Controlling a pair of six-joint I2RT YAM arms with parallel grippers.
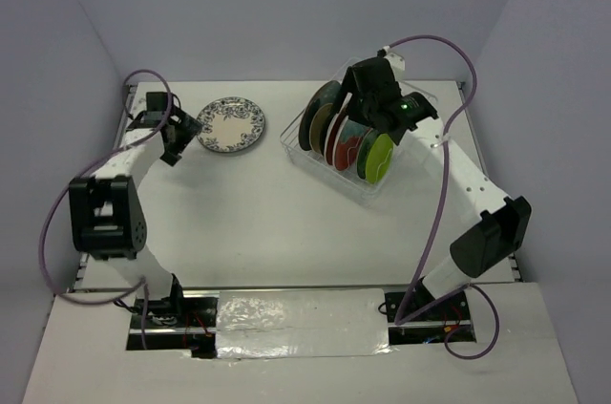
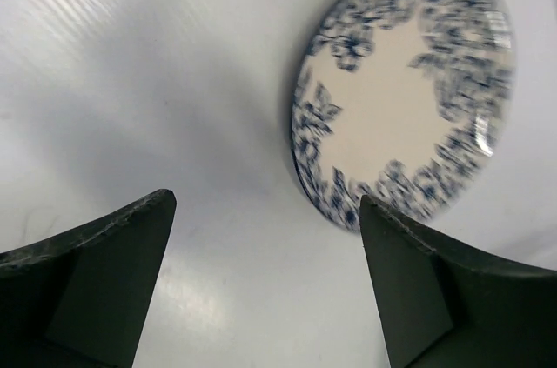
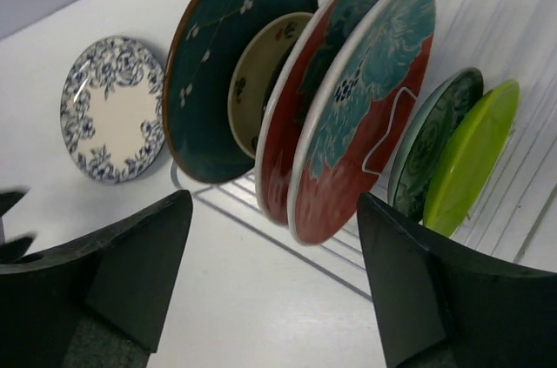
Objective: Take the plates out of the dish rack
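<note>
A clear dish rack (image 1: pixel 315 161) stands at the back right with several plates upright in it: a dark teal one (image 3: pixel 226 72), a cream one (image 3: pixel 257 72), two red-and-teal ones (image 3: pixel 365 124), a dark green one (image 3: pixel 435 146) and a lime green one (image 3: pixel 470 159). A blue-and-white patterned plate (image 1: pixel 231 124) lies flat on the table, also in the left wrist view (image 2: pixel 405 90). My left gripper (image 2: pixel 265 211) is open and empty just left of that plate. My right gripper (image 3: pixel 274 211) is open and empty above the rack, its jaws standing wider than the red-and-teal plates.
The white table (image 1: pixel 248 223) is walled by grey panels at the back and sides. The rack's wire dividers (image 3: pixel 261 224) run below my right fingers. The lime green plate shows at the rack's near end (image 1: pixel 380 158).
</note>
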